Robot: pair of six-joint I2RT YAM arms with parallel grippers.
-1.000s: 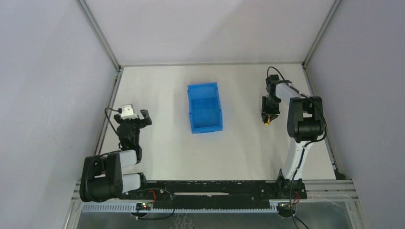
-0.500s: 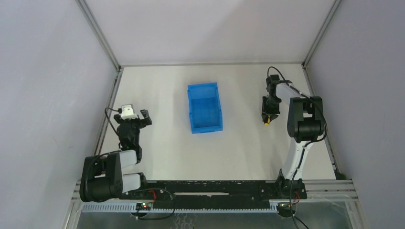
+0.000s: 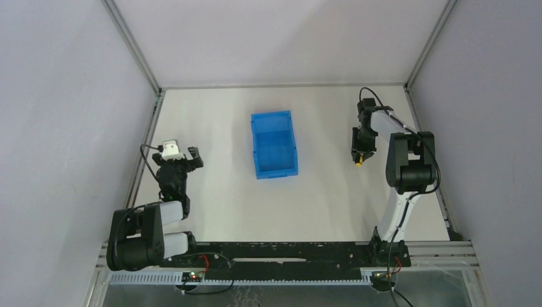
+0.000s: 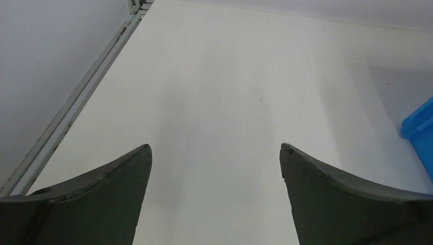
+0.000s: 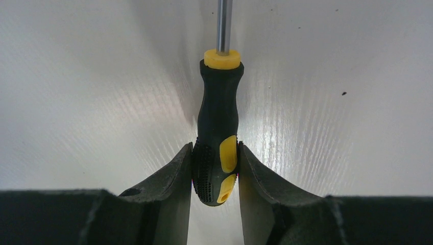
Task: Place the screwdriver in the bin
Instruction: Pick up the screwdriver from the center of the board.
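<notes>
R gripper (image 5: 215, 155) clamped on screwdriver (image 5: 218, 107) handle – well right of bin (image 3: 275, 152); L gripper (image 4: 214, 148) jaws apart.

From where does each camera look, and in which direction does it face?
Top external: high behind the near edge, looking down on the table, bin, left arm and right arm.
Left wrist: on the left arm, looking along the table past the open left gripper.
Right wrist: on the right arm, facing the table; the right gripper is shut on the screwdriver.
Shared: top external and left wrist show the bin.
</notes>
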